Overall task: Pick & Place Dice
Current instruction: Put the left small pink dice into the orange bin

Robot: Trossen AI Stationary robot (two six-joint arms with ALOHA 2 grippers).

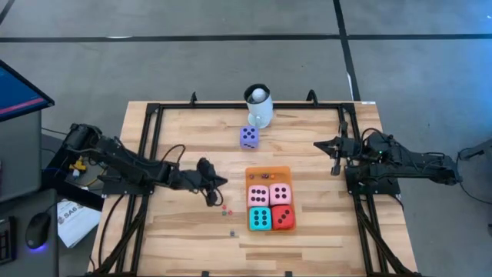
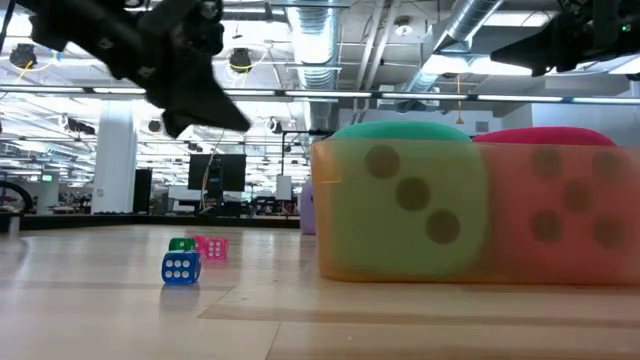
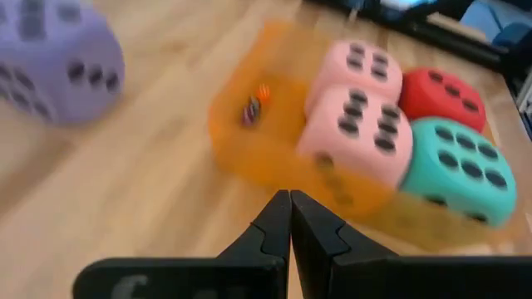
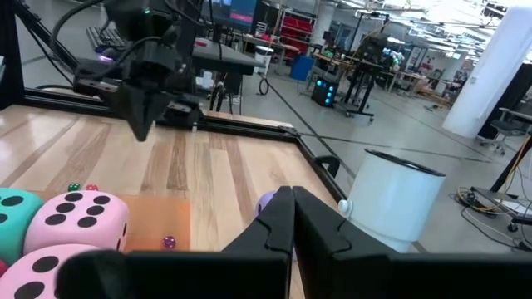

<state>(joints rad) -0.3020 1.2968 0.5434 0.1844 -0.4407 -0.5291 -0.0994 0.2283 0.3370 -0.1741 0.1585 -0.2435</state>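
Two pink dice, a teal die and a red die sit in a square block in the orange bin. A purple die rests on the wood farther back. Tiny dice lie on the table left of the bin; in the low view they show as blue, green and pink. My left gripper hovers shut left of the bin, facing the pink dice. My right gripper is shut, raised at the table's right.
A white mug with a ball in it stands at the far edge behind the purple die. Tiny dice lie in the bin's far strip. A black frame runs along the table's sides. Bare wood lies at the near left.
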